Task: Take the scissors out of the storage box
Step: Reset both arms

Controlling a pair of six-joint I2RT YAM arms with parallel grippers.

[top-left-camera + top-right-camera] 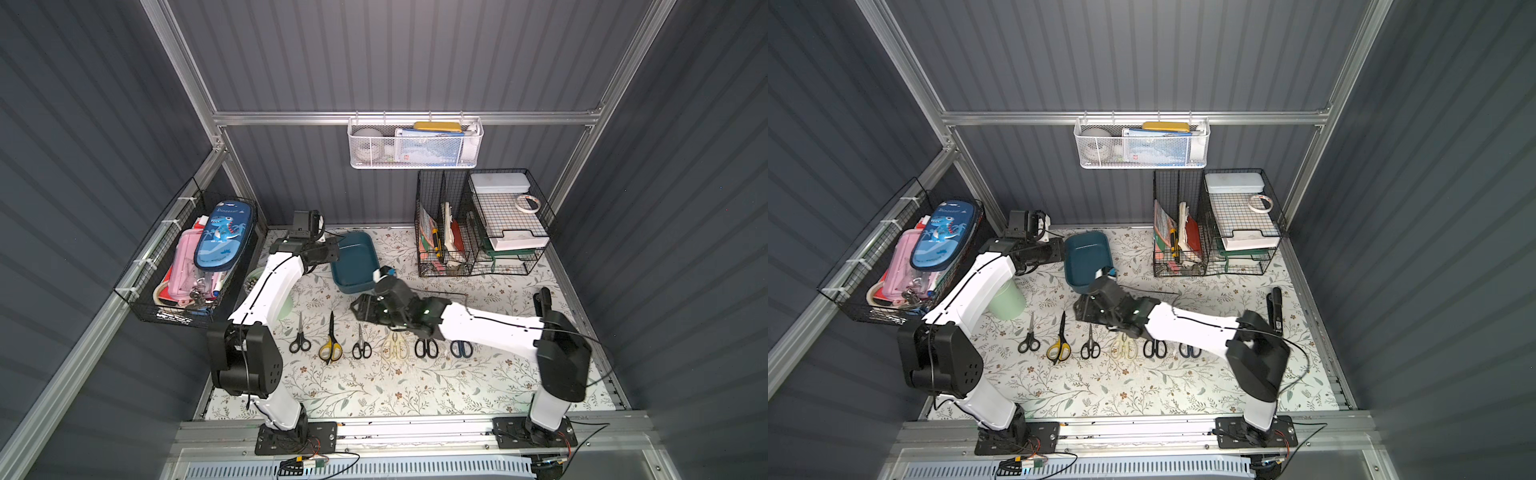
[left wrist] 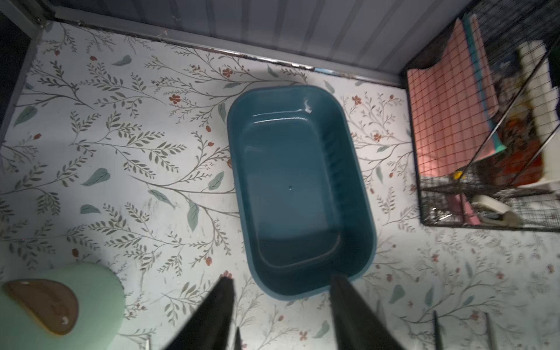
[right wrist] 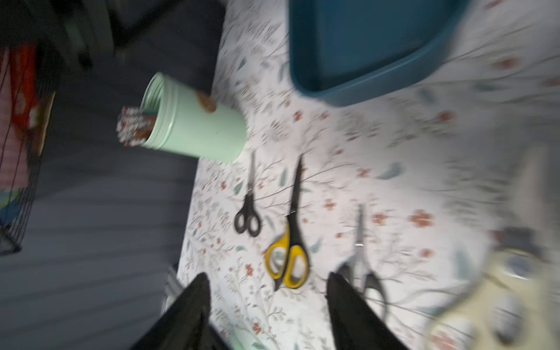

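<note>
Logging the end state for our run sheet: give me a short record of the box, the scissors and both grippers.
box: teal, upright, empty
scissors: six pairs in a row on the table, none in the box
handles, from the robot's left: black, yellow-black, black, cream, black, dark blue
left gripper: open, holding nothing, at the box's left side
right gripper: open, holding nothing, above the row
task: looks done
</note>
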